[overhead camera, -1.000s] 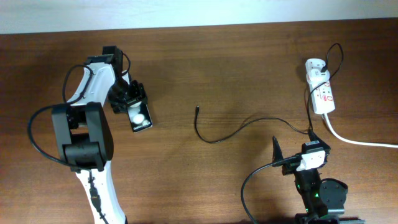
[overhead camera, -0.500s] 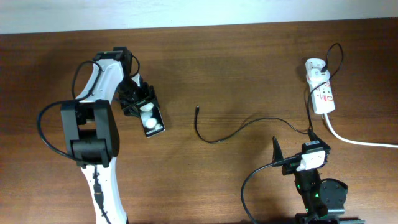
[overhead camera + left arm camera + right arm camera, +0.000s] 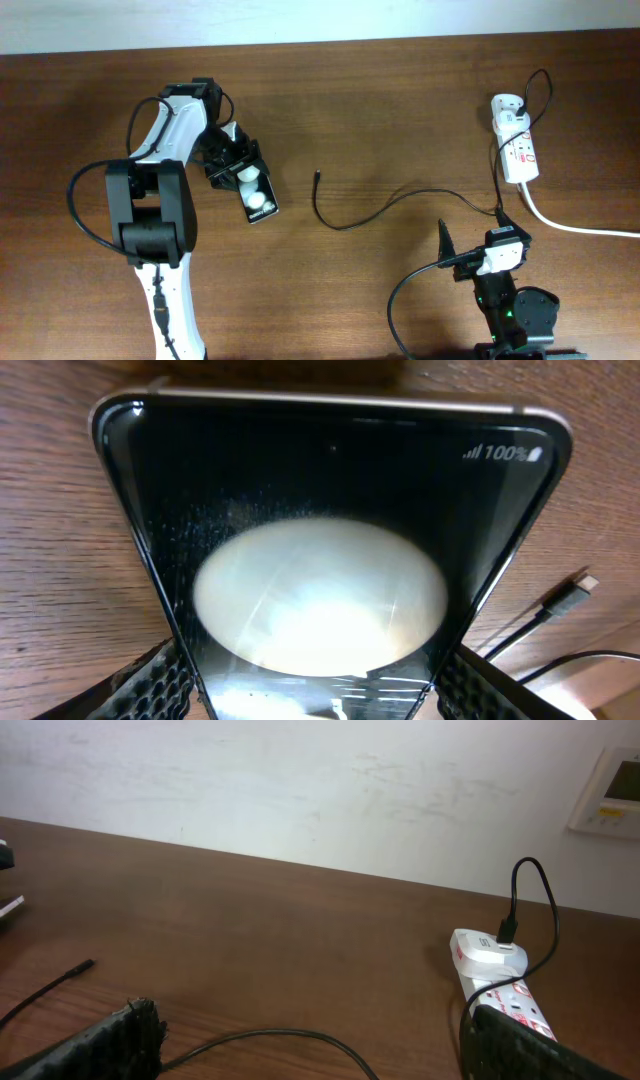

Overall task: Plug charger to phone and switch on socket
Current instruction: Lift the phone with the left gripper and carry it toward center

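Left gripper [image 3: 240, 175] clasping the phone [image 3: 262, 202] by its long edges, left of table [image 3: 380, 90] centre, right gripper [image 3: 472, 238] waiting with fingers spread wide, grasping nothing, charger [image 3: 400, 199] lying loose, its tip near the phone, socket [image 3: 520, 145] sitting far right

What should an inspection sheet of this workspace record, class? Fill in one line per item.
Surface: brown wooden table, grain visible.
Job's things: flat black glossy smartphone held off-centre left; thin black charger cable lying loose, tip unplugged; white elongated power strip far right.
Clutter: nothing seen.
Claws: left claw shut on the smartphone's sides; right claw open, empty.
Cables: thick white cord leaves the strip rightward.
Surroundings: pale wall behind.
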{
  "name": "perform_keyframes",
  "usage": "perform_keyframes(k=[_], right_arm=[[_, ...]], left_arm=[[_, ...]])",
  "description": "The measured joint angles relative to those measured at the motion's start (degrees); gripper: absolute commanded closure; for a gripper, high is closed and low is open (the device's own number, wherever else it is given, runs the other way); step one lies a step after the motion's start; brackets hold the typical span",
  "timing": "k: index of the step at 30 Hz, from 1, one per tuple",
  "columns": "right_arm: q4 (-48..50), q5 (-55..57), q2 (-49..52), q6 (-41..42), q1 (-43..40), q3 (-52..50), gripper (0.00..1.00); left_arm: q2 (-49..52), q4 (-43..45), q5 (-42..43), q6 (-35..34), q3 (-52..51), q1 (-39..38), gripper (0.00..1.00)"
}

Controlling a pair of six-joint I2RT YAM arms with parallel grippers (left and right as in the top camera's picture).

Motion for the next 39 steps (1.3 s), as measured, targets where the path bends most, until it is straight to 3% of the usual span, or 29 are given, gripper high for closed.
perform_keyframes(k=[39], right_arm=[[0.00, 0.00, 0.00, 0.00, 0.00, 0.00, 0.01]], left_arm=[[0.22, -4.83, 10.75, 0.02, 0.00, -0.04, 0.35]])
